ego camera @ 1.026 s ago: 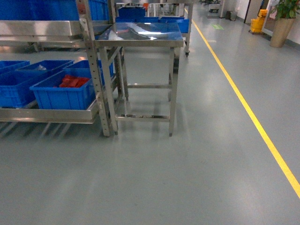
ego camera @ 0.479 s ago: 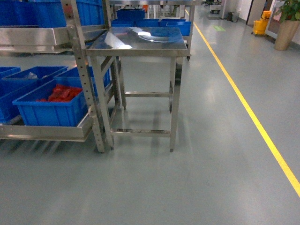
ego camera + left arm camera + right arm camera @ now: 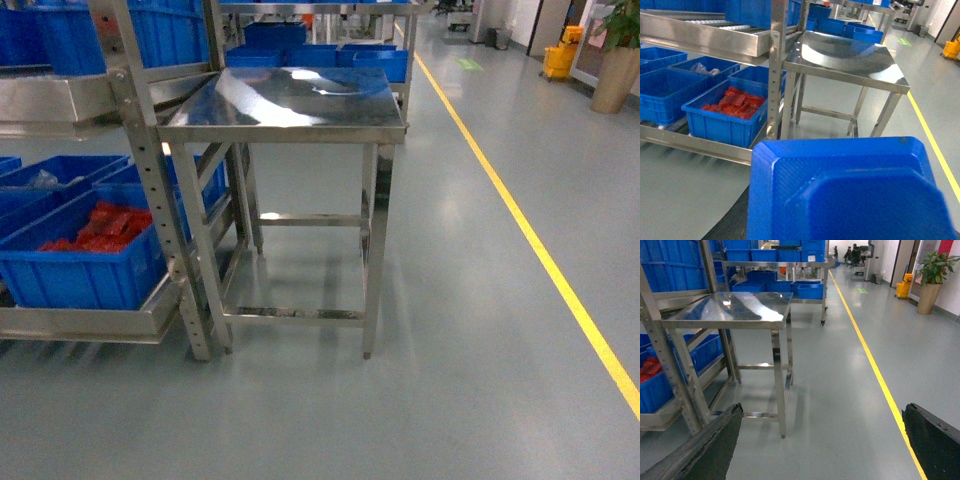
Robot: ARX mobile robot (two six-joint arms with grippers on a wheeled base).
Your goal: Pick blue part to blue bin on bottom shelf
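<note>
Two dark pincer fingers frame our right wrist view, spread wide apart with only grey floor between them, so the right pincer is open and empty. Our left pincer itself is hidden: the left wrist view is filled at the bottom by a big blue moulded part, right up against the camera, and the pincer is closed on it.

Ahead of us stands a small steel table, its tabletop shiny and bare. Just to its left, touching the rack upright, sits the bottom shelf with its flat front rail. On it rests a blue bin holding red parts, with more blue bins beside it. A yellow line runs down the floor on our right.
</note>
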